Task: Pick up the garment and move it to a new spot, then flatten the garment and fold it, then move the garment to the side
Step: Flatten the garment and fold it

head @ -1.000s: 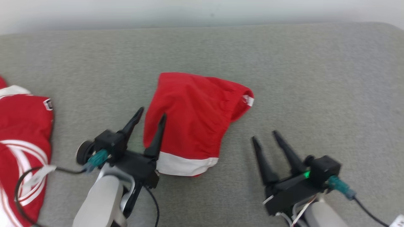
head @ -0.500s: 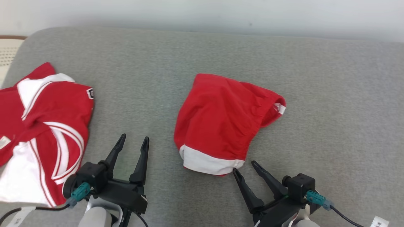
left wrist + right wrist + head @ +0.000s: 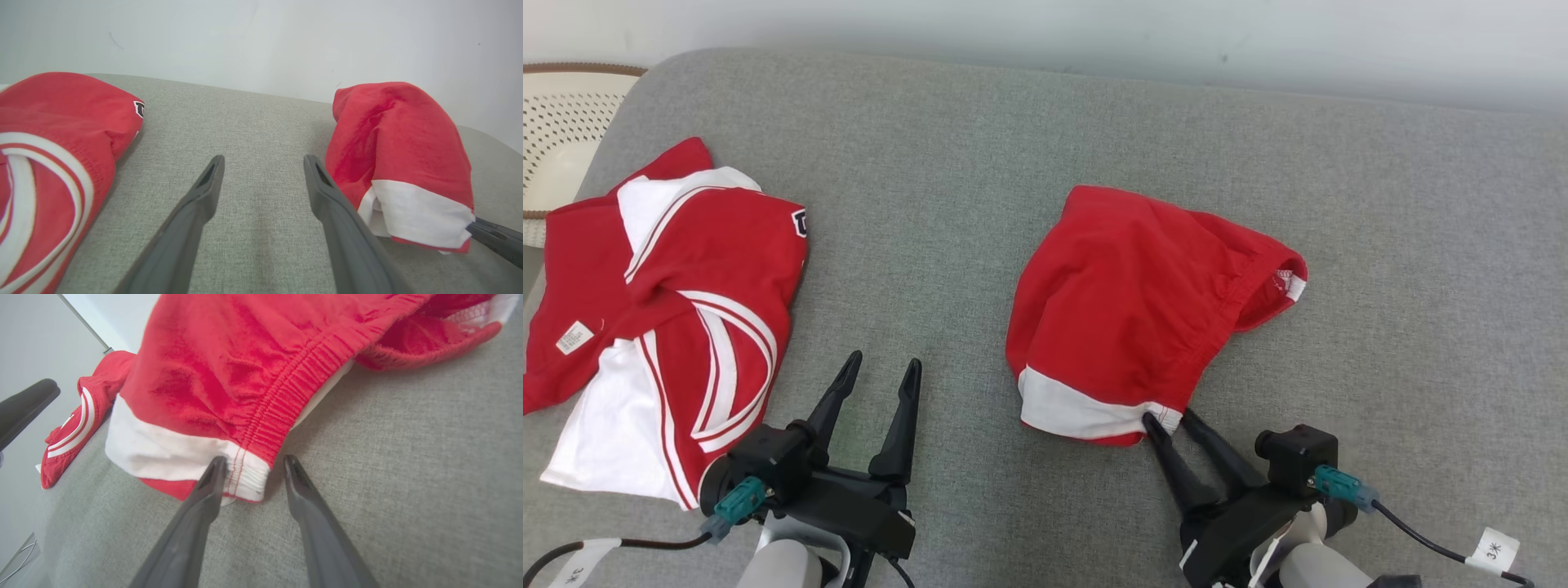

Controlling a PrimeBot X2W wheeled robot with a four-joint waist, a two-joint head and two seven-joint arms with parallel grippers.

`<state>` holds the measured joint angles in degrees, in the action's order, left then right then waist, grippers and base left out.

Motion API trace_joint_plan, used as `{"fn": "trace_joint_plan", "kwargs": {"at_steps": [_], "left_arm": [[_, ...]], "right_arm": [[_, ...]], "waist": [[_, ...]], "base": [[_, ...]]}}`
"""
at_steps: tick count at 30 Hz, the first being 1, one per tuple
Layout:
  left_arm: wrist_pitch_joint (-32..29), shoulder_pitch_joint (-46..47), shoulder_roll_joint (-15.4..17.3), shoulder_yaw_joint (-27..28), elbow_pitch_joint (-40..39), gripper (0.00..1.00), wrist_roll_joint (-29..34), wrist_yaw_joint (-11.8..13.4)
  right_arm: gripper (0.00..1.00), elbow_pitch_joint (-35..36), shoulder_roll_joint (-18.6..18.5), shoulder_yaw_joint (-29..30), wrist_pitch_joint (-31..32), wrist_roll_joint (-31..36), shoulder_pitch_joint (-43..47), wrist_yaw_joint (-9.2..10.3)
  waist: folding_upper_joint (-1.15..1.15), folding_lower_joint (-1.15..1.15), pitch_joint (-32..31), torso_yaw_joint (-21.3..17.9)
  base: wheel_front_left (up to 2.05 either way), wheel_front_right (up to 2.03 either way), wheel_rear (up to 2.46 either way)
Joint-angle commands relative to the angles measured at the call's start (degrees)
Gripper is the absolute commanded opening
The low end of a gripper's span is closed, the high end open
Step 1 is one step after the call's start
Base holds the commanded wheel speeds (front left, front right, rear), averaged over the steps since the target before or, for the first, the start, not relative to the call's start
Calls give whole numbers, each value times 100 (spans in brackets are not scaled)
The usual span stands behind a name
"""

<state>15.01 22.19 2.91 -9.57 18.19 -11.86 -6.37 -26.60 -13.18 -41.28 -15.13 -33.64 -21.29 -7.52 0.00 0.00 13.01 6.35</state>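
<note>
Crumpled red shorts [image 3: 1143, 294] with white hem band lie mid grey fabric cushion [image 3: 947, 163]. My right gripper [image 3: 1169, 416]: 2 fingers apart, straddling hem's near corner, not clamped. My left gripper [image 3: 883, 360]: fingers spread wide over bare cushion, between shorts and red-and-white jersey [image 3: 686, 278].

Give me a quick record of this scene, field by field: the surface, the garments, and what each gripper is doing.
Surface: grey cushion
Centre garment: red shorts, white hem band, crumpled
Side garment: red and white jersey, at the robot's left, apart from the shorts
Left arm: left gripper open, over bare cushion between the two garments
Right arm: right gripper open, fingers straddling the shorts' near hem corner
Stage: grasp not yet closed
</note>
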Motion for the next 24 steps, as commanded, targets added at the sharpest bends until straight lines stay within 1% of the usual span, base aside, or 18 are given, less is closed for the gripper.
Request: {"fn": "trace_joint_plan", "kwargs": {"at_steps": [1, 3, 7, 10, 13, 15, 16, 18, 24], "left_arm": [[26, -42, 1, -10, -30, 100, -38, 25], [26, -62, 1, -18, -35, 100, -54, 26], [26, -166, -1, 34, 2, 100, -66, 64], [26, -160, -1, -33, -10, 100, -119, 53], [26, -145, 1, -222, 12, 100, -199, 37], [26, -136, 3, -360, 30, 100, -249, 30], [26, -146, 4, -495, 64, 100, -310, 28], [26, -139, 3, -659, 102, 100, -333, 8], [26, -165, 4, -964, 251, 100, -455, -26]], "right_arm": [[0, -47, 8, -65, -2, -54, -41, 6], [0, 36, -13, -24, -2, -56, -137, 6], [0, 346, -158, 588, -3, 33, -163, 6], [0, 601, -441, 976, -3, 193, -99, 6], [0, 669, -798, 1247, -4, 291, -5, 6], [0, 649, -987, 1409, -3, 307, 36, 6], [0, 583, -1161, 1528, -3, 345, 120, 6], [0, 488, -1294, 1618, -3, 376, 191, 6], [0, 184, -1404, 1834, -3, 453, 378, 6]], "waist": [[0, 0, 17, 12], [0, 0, 21, 8], [0, 0, -6, -158], [0, 0, -44, -343], [0, 0, -109, -524], [0, 0, -160, -640], [0, 0, -207, -742], [0, 0, -238, -815], [0, 0, -304, -946]], "base": [[0, 0, 0], [0, 0, 0], [0, 0, 0], [0, 0, 0], [0, 0, 0], [0, 0, 0], [0, 0, 0], [0, 0, 0], [0, 0, 0]]}}
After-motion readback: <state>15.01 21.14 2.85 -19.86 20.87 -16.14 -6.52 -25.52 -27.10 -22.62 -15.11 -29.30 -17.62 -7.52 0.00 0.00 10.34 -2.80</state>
